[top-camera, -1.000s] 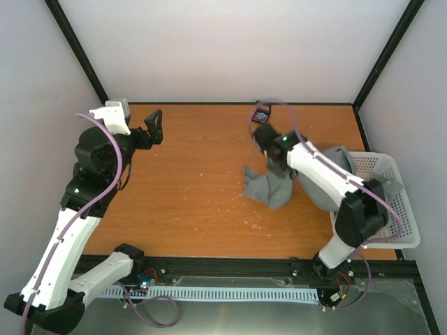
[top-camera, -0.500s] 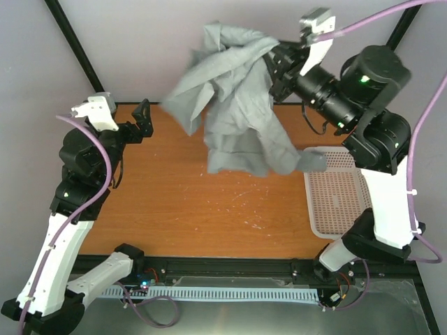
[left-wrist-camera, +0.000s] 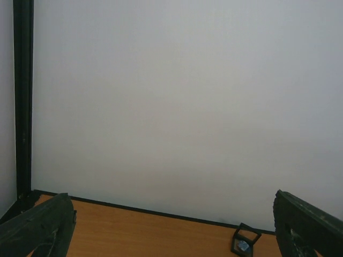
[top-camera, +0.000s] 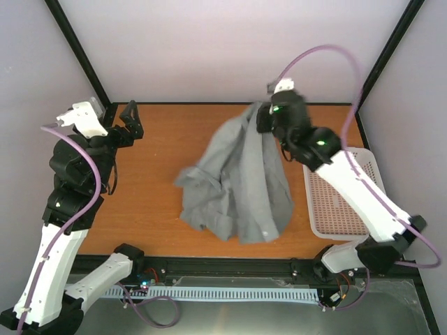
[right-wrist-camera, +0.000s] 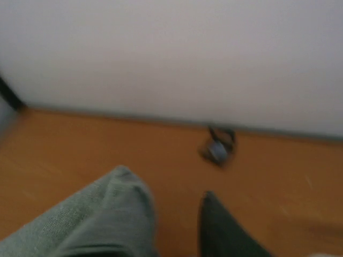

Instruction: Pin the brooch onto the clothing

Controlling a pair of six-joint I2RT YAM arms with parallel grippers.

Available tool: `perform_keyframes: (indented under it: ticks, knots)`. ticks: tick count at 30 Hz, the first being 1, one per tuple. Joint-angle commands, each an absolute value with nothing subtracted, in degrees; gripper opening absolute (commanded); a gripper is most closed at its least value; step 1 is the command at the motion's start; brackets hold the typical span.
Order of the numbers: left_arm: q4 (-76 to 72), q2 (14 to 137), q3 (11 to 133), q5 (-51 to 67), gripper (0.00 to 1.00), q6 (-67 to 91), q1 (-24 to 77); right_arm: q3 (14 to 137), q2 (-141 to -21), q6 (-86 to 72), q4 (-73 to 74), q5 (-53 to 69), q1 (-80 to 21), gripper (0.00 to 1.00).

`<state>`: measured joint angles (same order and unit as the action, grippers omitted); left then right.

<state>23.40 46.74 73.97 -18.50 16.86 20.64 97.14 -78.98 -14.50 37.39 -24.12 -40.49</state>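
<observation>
The white basket [top-camera: 336,202] on the right of the table [top-camera: 150,202] shows only its bare mesh floor. The small black holder [left-wrist-camera: 244,244] stands tilted by the back wall, and a bluish-grey spot in it is the brooch [right-wrist-camera: 217,151], too blurred to tell which way it faces. The shirt [top-camera: 241,185] is out of the basket, its top end being let go by the right gripper [top-camera: 264,120] near the table's far edge. Its long axis runs from there toward the near edge, leaning slightly left, with 1 fold sticking out leftward. The left gripper [top-camera: 130,124] is at the far left corner, spread wide, holding nothing, well apart from the shirt.
</observation>
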Motion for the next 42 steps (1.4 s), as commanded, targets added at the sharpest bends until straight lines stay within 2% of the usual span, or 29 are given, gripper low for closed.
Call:
perform_keyframes:
  ticks: [1, 3, 8, 16, 18, 21, 26, 29, 31, 38, 40, 42]
  knots:
    - [25.77, 47.84, 73.64, -17.56, 1.00, 21.68, 21.06, 81.06, -82.45, -13.96, 45.90, -24.14, -32.03, 0.62]
    - [27.62, 49.77, 73.57, -15.20, 1.00, 24.06, 21.07, 77.32, -83.50, -13.33, 48.55, -17.86, -29.26, 0.84]
    - [31.40, 56.09, 71.78, -8.49, 1.00, 28.55, 21.01, 68.62, -84.41, -14.22, 48.11, -5.72, -24.44, 1.00]
    - [37.89, 67.50, 67.61, 4.59, 1.00, 31.26, 19.92, 60.04, -84.11, -17.37, 46.27, -7.04, -13.59, 1.00]
    - [39.00, 69.38, 65.70, 8.49, 1.00, 31.83, 19.69, 59.41, -83.13, -16.26, 46.44, -9.50, -9.48, 1.00]
    - [39.03, 70.12, 60.93, 10.99, 1.00, 34.85, 19.34, 61.09, -81.53, -13.12, 46.45, -10.79, -8.79, 1.00]
    - [36.13, 73.71, 53.25, 19.24, 1.00, 37.35, 18.90, 66.63, -85.38, 0.63, 35.59, 13.17, -15.53, 0.99]
    - [33.76, 78.44, 50.49, 22.43, 1.00, 36.10, 18.98, 71.04, -93.93, 9.35, 29.53, 15.93, -20.60, 0.98]
    - [31.77, 82.05, 49.23, 24.92, 0.97, 34.00, 18.98, 79.89, -104.06, 11.63, 29.30, 15.09, -21.65, 0.96]
    - [27.84, 89.62, 47.48, 28.64, 0.83, 35.05, 18.99, 89.61, -117.91, 10.93, 32.64, 7.79, -22.37, 0.93]
    - [27.02, 90.92, 47.00, 28.27, 0.73, 35.65, 18.98, 92.78, -121.46, 11.21, 34.48, 6.38, -22.76, 0.88]
    - [26.47, 91.09, 47.17, 27.80, 0.66, 35.52, 18.98, 95.59, -124.57, 11.17, 36.26, 5.82, -23.36, 0.78]
